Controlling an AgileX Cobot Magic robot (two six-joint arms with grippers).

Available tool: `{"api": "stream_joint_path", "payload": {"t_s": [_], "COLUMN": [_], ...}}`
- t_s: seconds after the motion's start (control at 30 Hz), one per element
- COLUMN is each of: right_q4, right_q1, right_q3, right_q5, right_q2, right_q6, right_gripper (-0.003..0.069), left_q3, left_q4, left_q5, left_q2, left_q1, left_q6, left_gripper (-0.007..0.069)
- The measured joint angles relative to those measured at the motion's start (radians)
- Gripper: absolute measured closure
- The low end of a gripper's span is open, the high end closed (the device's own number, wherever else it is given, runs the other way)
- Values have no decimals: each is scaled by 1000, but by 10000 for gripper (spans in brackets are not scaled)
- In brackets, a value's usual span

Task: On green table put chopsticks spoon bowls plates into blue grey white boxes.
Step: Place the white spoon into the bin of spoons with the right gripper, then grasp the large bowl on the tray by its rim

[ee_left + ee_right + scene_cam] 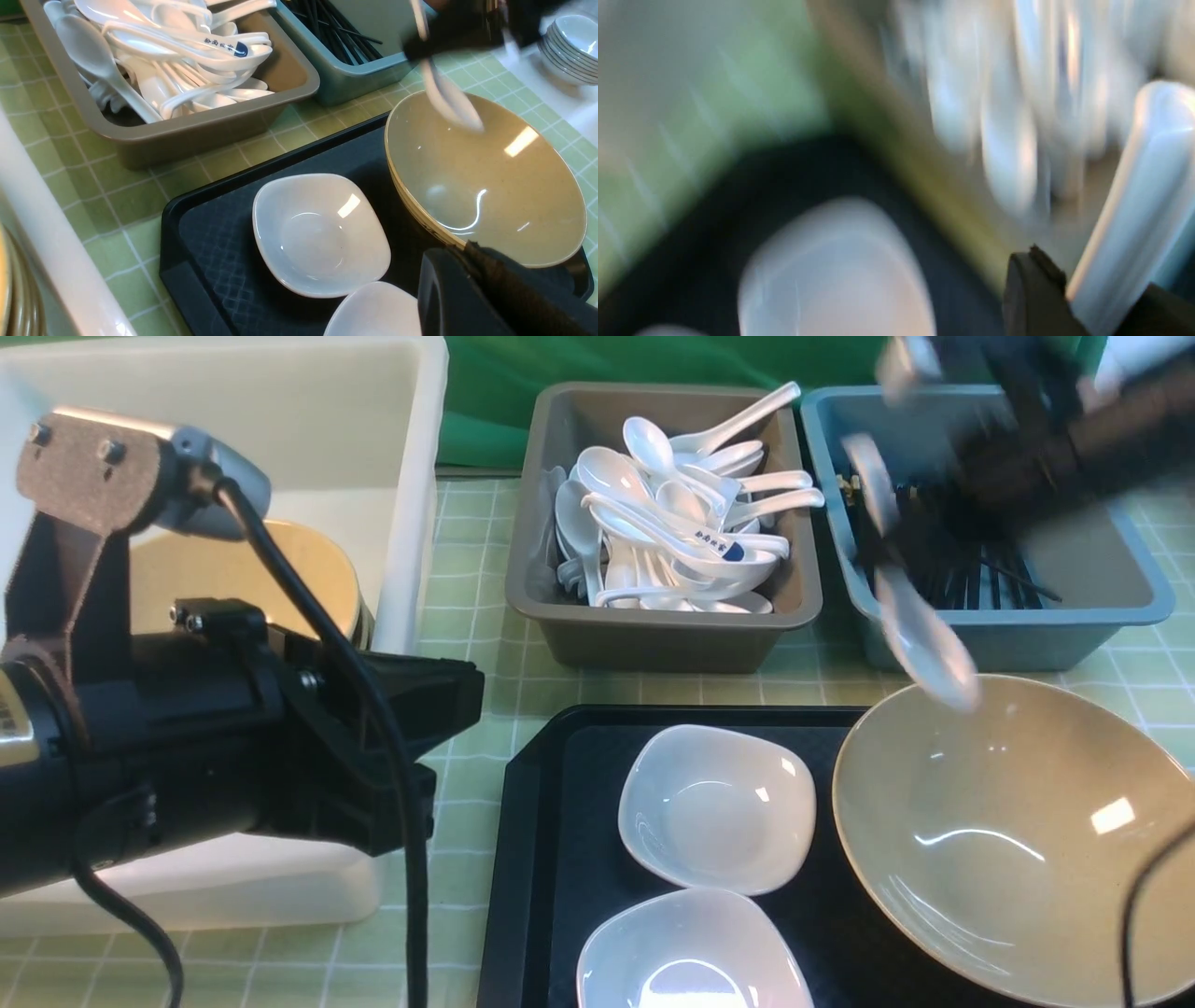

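Evidently the right gripper (1099,308) is clamped on the spoon (920,635) by its handle, scoop hanging above the far rim of the tan bowl (1008,840); carry it steadily left to the grey box (653,635), lower it among the other spoons (672,523), then release gently

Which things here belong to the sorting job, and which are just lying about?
Job in hand:
held spoon, far plate, near plate, tan bowl, chopsticks, grey box, blue box, white box, green table.

Just lying about:
black tray, green cloth behind, stacked white dishes off the green table.
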Motion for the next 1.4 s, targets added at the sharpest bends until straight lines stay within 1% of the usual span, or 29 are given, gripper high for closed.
{"api": "stream_joint_path", "payload": {"t_s": [0.1,0.13,0.23,0.33,0.4,0.43,0.47,0.5,0.6,0.63,0.7,0.77,0.87,0.9,0.97,1.0,1.03,1.07,1.1,1.17,1.2,1.27,1.3,1.33,1.37,1.4], "right_q4": [29,31,34,20,-9,-9,-16,-16,-25,-25,-30,-35,-38,-38,-37,-37,-37,-37,-37,-38,-42,-48,-51,-53,-63,-65], "right_q1": [53,58,72,72,72,72,72,72,69,67,56,42,35,35,39,46,47,55,55,56,56,56,56,56,55,55], "right_q3": [-221,-262,-480,-553,-631,-631,-659,-662,-671,-668,-621,-514,-369,-346,-230,-136,-124,-3,9,126,205,341,406,416,476,483], "right_q5": [-51,-58,-147,-173,-177,-175,-164,-160,-89,-82,-18,17,58,62,115,170,185,246,250,273,273,266,257,253,240,238], "right_q2": [135,156,374,473,557,562,590,593,572,569,498,385,191,176,23,-98,-128,-275,-290,-425,-519,-690,-781,-795,-879,-904], "right_q6": [-1,5,103,150,187,188,197,199,197,197,189,138,106,103,92,92,92,97,99,115,134,167,197,208,245,253], "right_gripper": [526,526,526,517,480,475,418,403,270,263,198,172,168,168,174,187,192,229,234,293,346,458,531,550,592,602], "left_q3": [0,0,0,0,0,0,0,0,0,0,0,0,0,0,-2,-17,-19,-45,-52,-83,-118,-189,-228,-245,-298,-316], "left_q4": [0,0,0,-6,-14,-15,-16,-17,-19,-19,-20,-21,-46,-46,-96,-159,-166,-251,-269,-331,-376,-428,-442,-447,-455,-458], "left_q5": [0,0,23,51,92,95,115,119,147,147,173,190,192,192,185,181,182,184,186,188,190,193,199,202,215,218], "left_q2": [0,0,0,0,0,0,0,0,0,0,0,0,7,9,33,74,74,146,161,227,290,384,443,453,525,535], "left_q1": [0,0,0,0,0,0,0,0,0,0,0,0,0,0,0,0,0,0,-1,-1,-1,-2,-2,-2,-2,-2], "left_q6": [0,0,0,0,-1,-2,-10,-13,-46,-46,-72,-81,-72,-72,-34,34,42,138,157,227,278,327,339,343,349,349], "left_gripper": [627,627,627,627,625,624,625,625,623,623,619,600,582,582,568,568,568,568,568,568,568,565,558,550,531,524]}}
